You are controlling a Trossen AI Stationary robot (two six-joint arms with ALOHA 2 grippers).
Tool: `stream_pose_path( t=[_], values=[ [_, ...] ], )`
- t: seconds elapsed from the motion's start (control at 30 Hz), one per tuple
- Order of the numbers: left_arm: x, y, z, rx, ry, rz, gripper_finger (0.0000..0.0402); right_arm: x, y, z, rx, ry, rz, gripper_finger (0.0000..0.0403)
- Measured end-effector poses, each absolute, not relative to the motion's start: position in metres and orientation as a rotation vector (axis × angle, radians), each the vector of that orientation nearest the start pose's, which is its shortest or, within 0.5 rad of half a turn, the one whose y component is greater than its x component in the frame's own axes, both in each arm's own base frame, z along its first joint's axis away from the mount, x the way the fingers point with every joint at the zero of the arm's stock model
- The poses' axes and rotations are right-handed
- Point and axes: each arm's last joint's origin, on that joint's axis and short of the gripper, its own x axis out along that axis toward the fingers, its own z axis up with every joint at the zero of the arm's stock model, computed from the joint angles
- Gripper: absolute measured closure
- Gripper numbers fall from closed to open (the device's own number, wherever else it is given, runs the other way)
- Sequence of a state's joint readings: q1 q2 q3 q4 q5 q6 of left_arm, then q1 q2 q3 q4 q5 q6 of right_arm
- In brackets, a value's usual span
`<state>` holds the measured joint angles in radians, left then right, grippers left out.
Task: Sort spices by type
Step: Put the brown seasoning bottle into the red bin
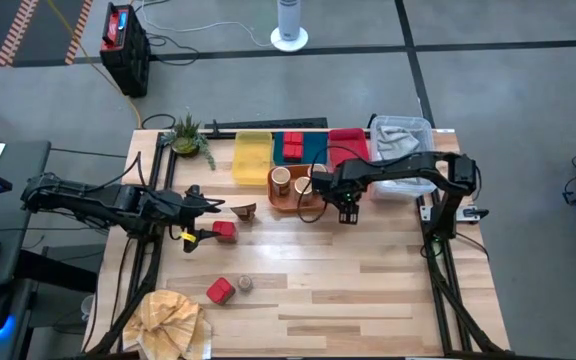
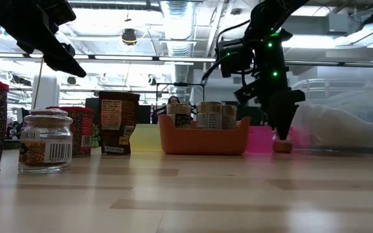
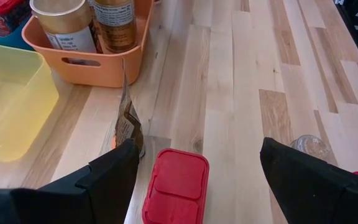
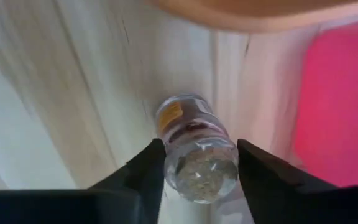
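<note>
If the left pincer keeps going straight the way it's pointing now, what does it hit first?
Most likely the red tin, lying on the table between the open left pincer's fingers. The brown packet stands just off one finger; depth is hard to judge.

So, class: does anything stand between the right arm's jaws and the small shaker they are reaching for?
Nothing visible: the right gripper has its jaws on either side of the upright shaker.
</note>
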<state>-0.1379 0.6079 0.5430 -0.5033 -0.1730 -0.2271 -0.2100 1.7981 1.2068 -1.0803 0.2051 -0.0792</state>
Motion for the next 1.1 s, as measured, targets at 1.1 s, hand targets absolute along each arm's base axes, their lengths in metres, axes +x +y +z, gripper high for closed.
stream_pose_path(
  t=[1.1],
  values=[
    [0.14, -0.012, 0.249, -0.126, 0.4, 0.166, 0.0079, 0.382, 0.017, 0.272, -0.19, 1.029, -0.106, 0.0242]
  ],
)
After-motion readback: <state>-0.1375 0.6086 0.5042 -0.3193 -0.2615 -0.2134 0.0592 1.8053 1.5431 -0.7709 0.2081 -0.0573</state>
